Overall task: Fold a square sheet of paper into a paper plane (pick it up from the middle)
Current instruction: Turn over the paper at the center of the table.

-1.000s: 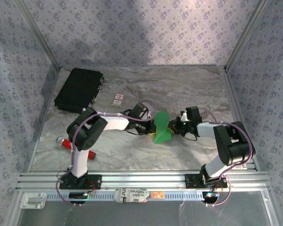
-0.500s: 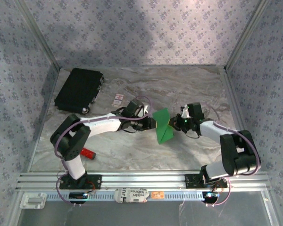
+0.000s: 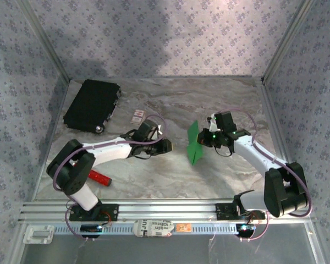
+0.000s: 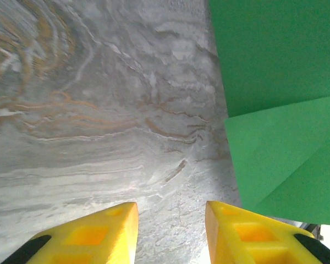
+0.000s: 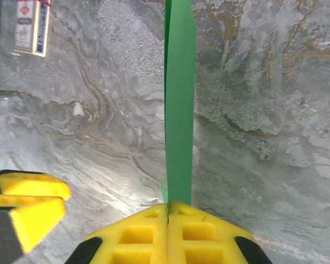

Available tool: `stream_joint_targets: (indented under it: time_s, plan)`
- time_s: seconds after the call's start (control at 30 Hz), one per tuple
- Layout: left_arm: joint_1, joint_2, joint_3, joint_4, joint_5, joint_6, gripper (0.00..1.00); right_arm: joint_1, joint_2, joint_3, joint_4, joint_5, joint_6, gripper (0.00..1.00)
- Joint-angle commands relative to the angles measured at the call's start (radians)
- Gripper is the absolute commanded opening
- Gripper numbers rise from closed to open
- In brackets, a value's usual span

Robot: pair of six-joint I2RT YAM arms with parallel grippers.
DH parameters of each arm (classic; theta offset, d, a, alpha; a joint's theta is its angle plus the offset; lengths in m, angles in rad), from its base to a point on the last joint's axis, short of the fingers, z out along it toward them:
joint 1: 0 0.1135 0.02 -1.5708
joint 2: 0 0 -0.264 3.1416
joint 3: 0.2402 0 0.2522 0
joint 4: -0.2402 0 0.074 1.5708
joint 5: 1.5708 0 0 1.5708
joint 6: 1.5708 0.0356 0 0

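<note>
One folded green sheet of paper (image 3: 194,144) is held up above the table (image 3: 231,104), just right of centre in the top view. It hangs on edge and is tilted. The right gripper (image 3: 203,140) has it from its 3 o'clock side. In the right wrist view those jaws (image 5: 168,212) are pressed together on the sheet's near edge, and the sheet (image 5: 180,104) runs away toward 12 o'clock as a narrow strip seen edge-on.

The left gripper (image 3: 167,146) sits at 9 o'clock of the sheet, near it but not touching. Its jaws (image 4: 170,223) are parted with only bare marble between them. In the left wrist view the sheet (image 4: 275,60) lies ahead at 1 o'clock, with a folded flap (image 4: 286,154) crossing its lower part.

By count there are two arms and one green sheet. One black rectangular case (image 3: 92,104) lies at 10 o'clock of the table. One small white card with red marks (image 3: 137,115) is just to the case's 4 o'clock side. One red bar-shaped tool (image 3: 99,177) lies at 8 o'clock, beside the left arm.

Half a second earlier the left jaws were at the sheet's 9 o'clock edge; they have since spread and drawn back toward 9 o'clock. One second earlier the sheet was bowed between both grippers.
</note>
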Motion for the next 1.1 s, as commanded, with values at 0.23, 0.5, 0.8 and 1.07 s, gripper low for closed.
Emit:
stream_joint_targets:
  time_s: [0.23,0.5,0.8,1.07]
  plan:
    - [0.024,-0.175,-0.075,-0.002,-0.154,0.024,0.45,0.109,-0.038,0.113,-0.183,0.313,-0.102,0.05]
    - [0.055,-0.286,-0.117,-0.064,-0.246,0.061,0.69,0.257,0.012,0.244,-0.342,0.663,-0.168,0.05]
    - [0.141,-0.397,-0.161,-0.213,-0.323,0.078,1.0,0.408,0.268,0.463,-0.572,1.063,-0.114,0.04]
    - [0.219,-0.549,-0.239,-0.277,-0.388,0.101,1.0,0.499,0.48,0.56,-0.55,1.018,-0.088,0.05]
